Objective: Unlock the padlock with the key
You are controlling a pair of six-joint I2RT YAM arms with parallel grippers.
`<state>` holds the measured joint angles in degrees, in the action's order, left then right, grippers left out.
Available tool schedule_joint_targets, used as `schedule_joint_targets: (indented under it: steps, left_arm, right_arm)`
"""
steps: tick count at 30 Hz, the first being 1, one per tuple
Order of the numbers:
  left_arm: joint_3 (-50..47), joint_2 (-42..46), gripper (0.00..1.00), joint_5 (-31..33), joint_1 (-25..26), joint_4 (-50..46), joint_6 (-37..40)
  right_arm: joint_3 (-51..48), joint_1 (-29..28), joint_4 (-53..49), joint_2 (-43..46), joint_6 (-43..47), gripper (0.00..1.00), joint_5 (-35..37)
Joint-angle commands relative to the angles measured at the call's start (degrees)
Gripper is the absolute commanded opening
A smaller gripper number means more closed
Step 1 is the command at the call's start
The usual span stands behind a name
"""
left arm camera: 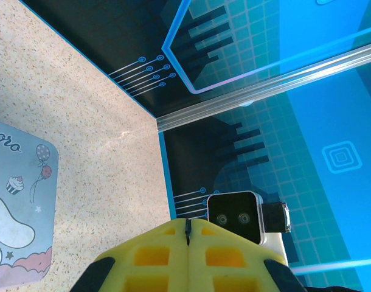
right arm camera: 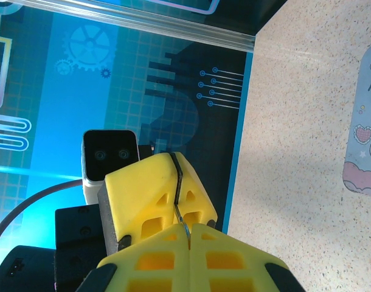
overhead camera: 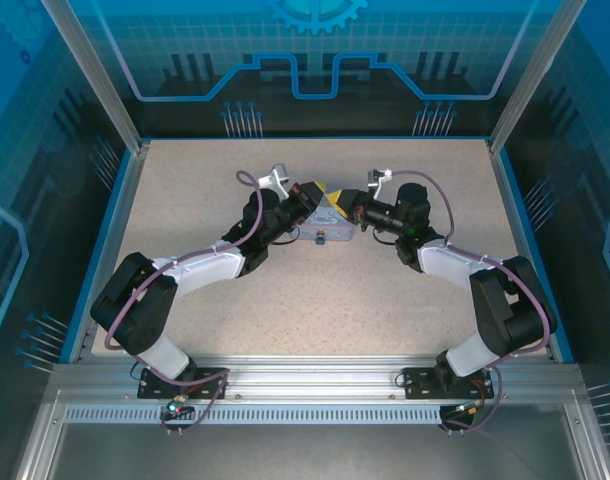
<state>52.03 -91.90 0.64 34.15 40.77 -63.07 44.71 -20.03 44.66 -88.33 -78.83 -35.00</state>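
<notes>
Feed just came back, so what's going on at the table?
Both arms meet mid-table near the tin. The left gripper and right gripper are shut, fingers tip to tip. A thin dark sliver shows at the seam of the left fingers, too small to identify.

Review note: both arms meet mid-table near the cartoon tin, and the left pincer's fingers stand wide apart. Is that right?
No. The left pincer is shut: the left wrist view shows its yellow fingers pressed together, just a thin seam between. Both arms do meet mid-table near the cartoon tin.
</notes>
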Motion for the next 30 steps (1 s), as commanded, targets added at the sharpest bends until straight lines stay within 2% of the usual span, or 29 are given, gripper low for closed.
schedule_joint_targets:
  steps: [1,2,5,7,12,13,19,25,30]
  left_arm:
    - [0.20,0.19,0.00,-1.06,0.72,0.72,1.15]
    - [0.46,0.30,0.01,-1.18,0.69,0.34,1.25]
    - [-0.02,2.12,0.46,-0.16,0.48,-1.31,2.31]
    - [-0.17,4.33,0.63,0.14,0.03,-4.03,3.78]
    - [-0.23,9.96,0.95,0.11,-0.81,-14.07,8.93]
    - [0.19,10.69,0.99,-0.51,-1.08,-17.13,9.85]
    - [9.39,10.47,0.99,-0.79,-1.16,-41.86,16.93]
    - [10.52,7.99,0.99,-5.41,-0.20,-43.59,27.15]
    - [16.34,0.54,0.99,-9.03,0.83,-49.92,40.34]
  right_arm:
    - [0.82,0.78,1.34,0.53,0.85,0.00,-0.76]
    - [0.74,0.87,0.95,0.74,1.05,0.00,-0.84]
    - [-0.10,1.56,-1.86,2.45,2.51,0.00,-0.86]
    - [-1.03,2.31,-4.37,4.13,3.79,0.00,-0.98]
    - [-3.47,4.61,-11.25,9.22,7.62,0.00,-1.17]
    - [-3.60,5.04,-14.10,10.42,9.17,0.00,-1.16]
    - [-3.16,9.62,-31.86,17.20,18.30,0.00,-1.36]
    - [-1.14,14.98,-42.37,18.37,23.88,0.00,-1.45]
    - [1.07,15.86,-42.37,14.31,24.88,0.00,-2.70]
